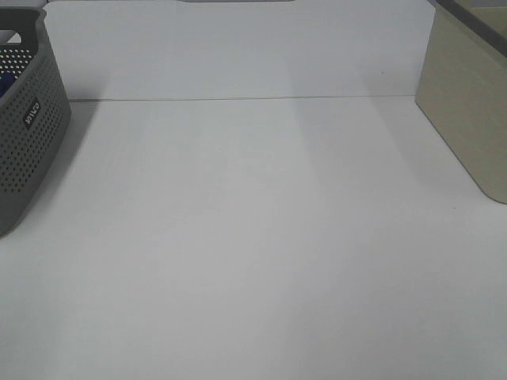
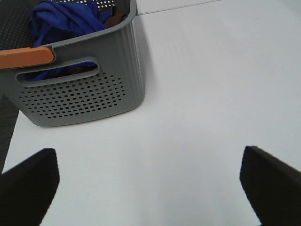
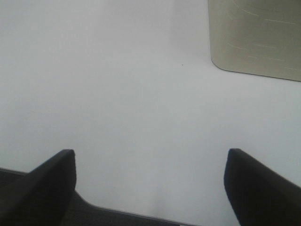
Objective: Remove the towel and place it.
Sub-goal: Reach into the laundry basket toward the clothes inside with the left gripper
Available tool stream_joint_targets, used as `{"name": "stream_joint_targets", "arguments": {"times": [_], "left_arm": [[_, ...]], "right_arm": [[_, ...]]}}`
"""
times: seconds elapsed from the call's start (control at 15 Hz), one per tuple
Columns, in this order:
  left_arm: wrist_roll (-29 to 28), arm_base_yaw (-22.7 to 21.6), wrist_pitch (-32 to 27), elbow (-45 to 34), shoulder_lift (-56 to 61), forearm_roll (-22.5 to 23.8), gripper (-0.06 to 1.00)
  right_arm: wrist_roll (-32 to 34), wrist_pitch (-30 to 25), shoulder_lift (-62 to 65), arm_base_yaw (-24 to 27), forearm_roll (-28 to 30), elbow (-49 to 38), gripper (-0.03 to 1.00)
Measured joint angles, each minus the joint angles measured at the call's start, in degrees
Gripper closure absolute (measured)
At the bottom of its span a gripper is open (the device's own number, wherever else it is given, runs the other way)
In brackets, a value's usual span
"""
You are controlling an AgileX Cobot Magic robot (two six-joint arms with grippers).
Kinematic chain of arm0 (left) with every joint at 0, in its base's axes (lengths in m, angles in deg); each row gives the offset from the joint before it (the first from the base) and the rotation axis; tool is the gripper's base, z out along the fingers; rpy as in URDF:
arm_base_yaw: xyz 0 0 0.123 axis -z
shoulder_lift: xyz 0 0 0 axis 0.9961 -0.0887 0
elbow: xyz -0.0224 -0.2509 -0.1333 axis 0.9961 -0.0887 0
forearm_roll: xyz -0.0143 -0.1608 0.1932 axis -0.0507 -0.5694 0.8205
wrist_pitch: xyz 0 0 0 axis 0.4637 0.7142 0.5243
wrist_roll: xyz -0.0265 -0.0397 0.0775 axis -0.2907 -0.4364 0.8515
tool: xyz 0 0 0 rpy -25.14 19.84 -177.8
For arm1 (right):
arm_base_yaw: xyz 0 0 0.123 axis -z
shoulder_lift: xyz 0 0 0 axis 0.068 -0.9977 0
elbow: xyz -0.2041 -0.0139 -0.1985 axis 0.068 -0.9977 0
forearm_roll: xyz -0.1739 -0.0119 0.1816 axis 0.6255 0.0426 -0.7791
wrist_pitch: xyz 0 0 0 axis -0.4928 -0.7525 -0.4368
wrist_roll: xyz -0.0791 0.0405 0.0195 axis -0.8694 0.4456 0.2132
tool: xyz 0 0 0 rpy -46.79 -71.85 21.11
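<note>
The towel [image 2: 61,21] sits bunched, with no clear long axis, in the grey basket [image 2: 80,94] ahead of my left hand [image 2: 149,183], which is spread apart, empty and nearer than my less widely spread right hand [image 3: 151,186].

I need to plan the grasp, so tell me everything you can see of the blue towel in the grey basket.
The royal-blue plush cloth towel lies crumpled in soft folds, heaped inside the grey perforated plastic basket, and shows through the basket's handle slot. An orange bar on the near rim crosses in front of it. Nothing grips it. Its tag and lower part are hidden.
</note>
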Motion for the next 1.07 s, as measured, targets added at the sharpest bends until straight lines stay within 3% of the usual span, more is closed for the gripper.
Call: {"name": "stream_joint_targets", "arguments": {"times": [1.07], "left_arm": [[0.00,0.00,0.00,0.00,0.00,0.00,-0.05]], "right_arm": [[0.00,0.00,0.00,0.00,0.00,0.00,0.14]]}}
